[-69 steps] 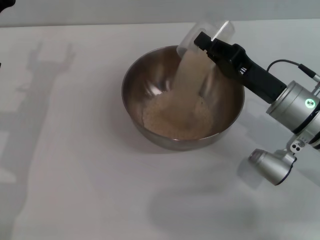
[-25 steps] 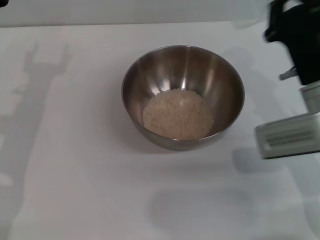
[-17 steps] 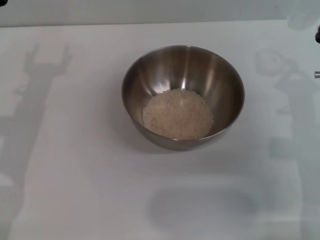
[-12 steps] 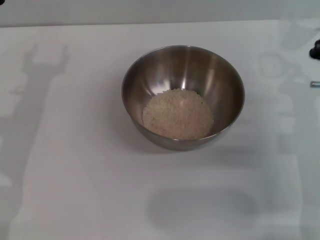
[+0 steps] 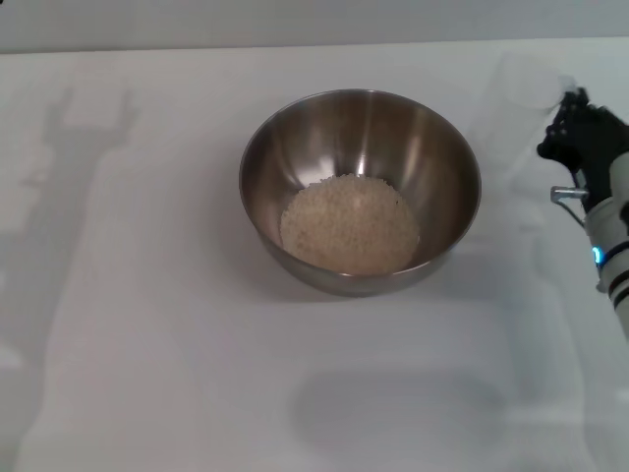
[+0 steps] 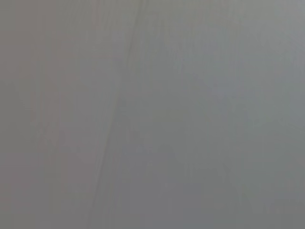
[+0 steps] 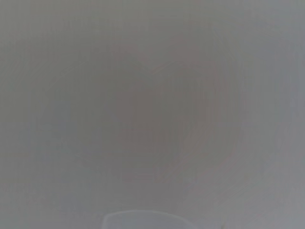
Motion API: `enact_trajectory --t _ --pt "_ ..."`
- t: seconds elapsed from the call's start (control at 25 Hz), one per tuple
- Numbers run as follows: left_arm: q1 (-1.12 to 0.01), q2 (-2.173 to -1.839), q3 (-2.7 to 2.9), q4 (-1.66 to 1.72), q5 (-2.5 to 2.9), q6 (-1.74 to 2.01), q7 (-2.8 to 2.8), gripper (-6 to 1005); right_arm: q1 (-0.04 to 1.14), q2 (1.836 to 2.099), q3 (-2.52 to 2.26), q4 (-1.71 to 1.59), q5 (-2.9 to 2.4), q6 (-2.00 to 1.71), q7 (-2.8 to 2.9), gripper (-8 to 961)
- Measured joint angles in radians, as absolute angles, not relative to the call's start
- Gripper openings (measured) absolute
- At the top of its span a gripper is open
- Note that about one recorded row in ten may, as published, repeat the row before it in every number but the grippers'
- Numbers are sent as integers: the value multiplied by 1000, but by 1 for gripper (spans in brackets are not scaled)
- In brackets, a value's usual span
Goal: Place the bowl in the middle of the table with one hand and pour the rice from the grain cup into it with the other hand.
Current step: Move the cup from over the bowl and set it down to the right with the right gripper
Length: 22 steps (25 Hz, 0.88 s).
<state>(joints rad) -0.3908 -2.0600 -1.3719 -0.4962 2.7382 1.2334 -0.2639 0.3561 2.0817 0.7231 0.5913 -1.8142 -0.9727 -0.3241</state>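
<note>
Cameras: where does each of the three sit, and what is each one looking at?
Head view: on the robot's head, looking down at the table, the bowl holding rice, and the right tool by the grain cup at the right edge.
Left wrist view: on the left arm; only a blank grey surface, none of the robot.
Right wrist view: on the right arm; a grey surface and a clear rim.
Shared: possibly the cup, in head and right wrist views.

Black tool (image 5: 573,128) with angular, blocky housing; small silver metal fitting jutting from its side. Behind it a pale silver-grey cylindrical arm (image 5: 614,236), blue indicator light, dark bands around the casing.
</note>
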Motion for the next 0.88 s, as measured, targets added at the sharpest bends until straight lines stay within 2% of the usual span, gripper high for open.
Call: enact_trajectory --t 0.88 --pt "-355 -2060 -1368 -541 2739 1263 -264 846 429 2079 726 527 -1826 -796 -293 79"
